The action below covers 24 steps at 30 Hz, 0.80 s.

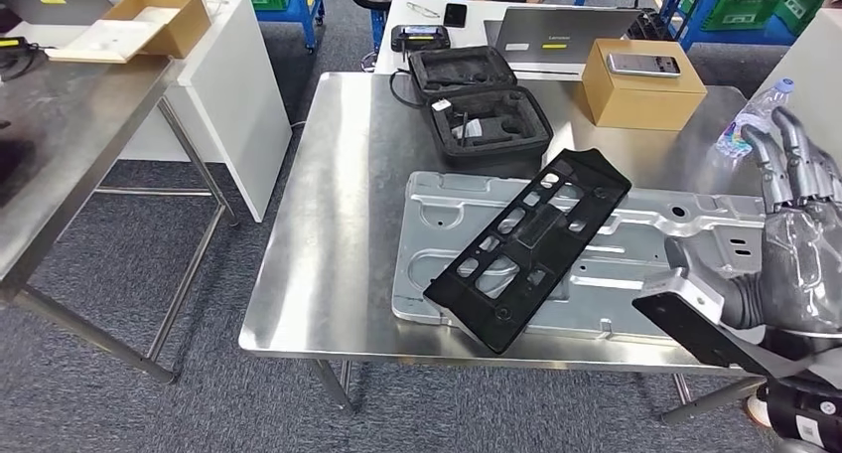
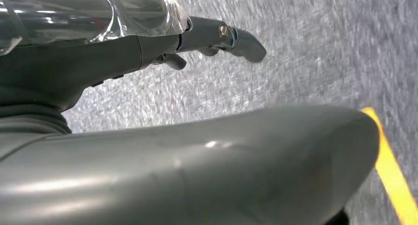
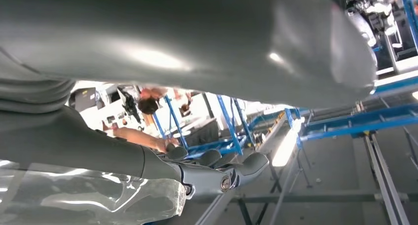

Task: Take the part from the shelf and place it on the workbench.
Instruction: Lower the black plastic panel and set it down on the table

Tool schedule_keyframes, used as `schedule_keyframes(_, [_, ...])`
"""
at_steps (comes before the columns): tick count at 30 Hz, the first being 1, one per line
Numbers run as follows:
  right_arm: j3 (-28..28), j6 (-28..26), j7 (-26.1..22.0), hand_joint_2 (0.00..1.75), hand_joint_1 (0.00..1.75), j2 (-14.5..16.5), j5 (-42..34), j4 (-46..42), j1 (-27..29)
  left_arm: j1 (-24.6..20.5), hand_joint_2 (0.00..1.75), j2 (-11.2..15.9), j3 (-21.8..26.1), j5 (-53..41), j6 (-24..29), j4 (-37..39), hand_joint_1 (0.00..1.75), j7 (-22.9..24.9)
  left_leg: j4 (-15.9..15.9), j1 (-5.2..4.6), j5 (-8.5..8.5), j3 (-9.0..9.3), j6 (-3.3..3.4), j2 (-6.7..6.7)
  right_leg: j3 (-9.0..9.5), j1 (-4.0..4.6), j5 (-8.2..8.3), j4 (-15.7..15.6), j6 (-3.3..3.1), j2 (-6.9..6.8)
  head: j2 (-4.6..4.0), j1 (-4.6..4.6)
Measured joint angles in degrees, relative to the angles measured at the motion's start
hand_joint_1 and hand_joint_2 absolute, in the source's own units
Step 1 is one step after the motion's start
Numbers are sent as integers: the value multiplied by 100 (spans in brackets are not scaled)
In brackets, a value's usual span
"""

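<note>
Left hand: hangs over grey carpet, fingers loosely extended, grasping nothing. Flat black perforated plastic panel: lies diagonally across a stamped silver sheet-metal plate on the stainless-steel tabletop, in front of an open black foam-lined case. Right hand: raised beside the panel, apart from it, fingers spread, empty.

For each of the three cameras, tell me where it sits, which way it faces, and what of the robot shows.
Head view: high on the body, looking forward and down at the steel workbench with the black part lying on a silver panel; right hand raised at right.
Left wrist view: behind the left hand, facing grey carpet.
Right wrist view: behind the right hand, facing up toward blue racking.
Shared: head and right wrist views both show the right hand.
</note>
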Motion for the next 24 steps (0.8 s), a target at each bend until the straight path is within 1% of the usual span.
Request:
schedule_keyframes(1, [-68,-34,-21,0,0,20,5,-7,115,7,0,-3,0,0,-6,0,0,9,3,-2,0,-4,0,1,-58,-4,-38,175,13,0,0,1])
schedule_keyframes(2, [-138,-70,-44,0,0,42,8,-10,210,14,0,-5,0,0,-9,0,0,20,7,-2,1,-5,-1,2,-2,-11,33,116,23,-1,0,2])
schedule_keyframes(3, [-211,-111,-69,0,0,66,8,-13,294,17,0,-7,0,0,-13,0,0,31,14,-1,-1,-2,-4,2,168,-23,188,-168,30,-2,0,2])
schedule_keyframes(4, [-287,-154,-92,0,0,92,5,-19,388,15,0,-8,1,1,-16,0,0,40,26,0,-6,0,-14,0,414,-40,377,-592,38,-5,0,2])
schedule_keyframes(5, [-374,-201,-122,0,0,126,-4,-25,493,10,0,-10,1,1,-17,0,0,45,59,-14,-19,-10,-36,-5,652,-46,518,-1026,38,-6,0,3])
schedule_keyframes(6, [-463,-252,-156,0,0,166,-22,-32,603,5,0,-11,2,3,-18,0,0,45,88,-25,-28,-29,-64,-10,812,-43,605,-1332,22,-4,0,-1])
schedule_keyframes(7, [-547,-306,-189,0,0,208,-45,-36,704,3,0,-12,2,4,-18,0,0,44,113,-35,-34,-52,-94,-14,889,-35,636,-1500,-1,1,0,-4])
schedule_keyframes(9, [-686,-420,-255,0,0,292,-91,-38,865,6,0,-13,2,13,-18,0,0,36,135,-33,-28,-93,-143,-15,866,-14,645,-1532,-75,11,0,-13])
schedule_keyframes(10, [-734,-470,-283,0,0,328,-111,-38,930,8,0,-13,2,19,-18,0,0,29,169,-18,-59,-112,-164,-15,852,-15,660,-1536,-106,10,0,-13])
schedule_keyframes(11, [-774,-520,-310,0,0,363,-127,-36,993,7,0,-14,2,26,-18,0,0,21,279,-5,-150,-160,-188,-14,841,-17,678,-1542,-139,8,0,-15])
schedule_keyframes(12, [-810,-571,-333,0,0,400,-151,-32,1052,6,0,-14,2,34,-18,0,0,14,489,6,-301,-246,-211,-13,828,-21,695,-1549,-170,4,0,-19])
schedule_keyframes(14, [-879,-682,-373,0,0,486,-198,-14,1181,6,0,-15,2,47,-20,0,0,3,1239,20,-730,-558,-251,-10,789,-19,719,-1548,-211,-6,0,-27])
schedule_keyframes(15, [-902,-739,-391,0,0,540,-228,5,1248,8,0,-16,2,54,-21,0,0,1,1626,22,-893,-716,-261,-10,767,-16,731,-1547,-225,-10,0,-30])
schedule_keyframes(16, [-921,-795,-411,0,0,594,-257,30,1317,11,0,-16,2,58,-22,0,0,1,1875,24,-971,-810,-265,-10,748,-13,743,-1546,-234,-12,0,-31])
schedule_keyframes(17, [-933,-855,-430,0,0,644,-287,58,1382,13,0,-16,2,62,-22,0,0,1,1877,24,-924,-783,-260,-10,737,-12,753,-1546,-238,-11,0,-32])
schedule_keyframes(18, [-945,-923,-449,0,0,693,-318,93,1448,12,0,-16,2,64,-22,0,0,2,1650,22,-784,-644,-246,-11,732,-10,763,-1545,-235,-8,0,-33])
schedule_keyframes(20, [-979,-1071,-481,0,0,781,-383,171,1567,1,0,-15,2,66,-20,0,0,8,768,4,-415,-175,-189,-13,731,-3,779,-1543,-214,-1,0,-34])
schedule_keyframes(21, [-1000,-1157,-503,0,0,830,-429,221,1627,-9,0,-14,2,67,-17,0,0,12,402,-9,-293,3,-167,-13,721,6,789,-1539,-195,2,0,-34])
schedule_keyframes(22, [-1024,-1246,-529,0,0,880,-484,279,1688,-16,0,-13,2,69,-12,0,0,15,187,-25,-233,98,-151,-12,708,11,802,-1535,-171,3,0,-34])
schedule_keyframes(23, [-1046,-1334,-559,0,0,930,-546,343,1751,-18,0,-13,2,74,-8,0,0,16,101,-37,-220,123,-142,-11,694,18,817,-1533,-145,3,0,-34])
schedule_keyframes(24, [-1065,-1409,-588,0,0,974,-608,409,1810,-14,0,-13,2,78,-4,1,0,16,98,-41,-202,109,-133,-10,684,14,834,-1534,-117,3,0,-34])
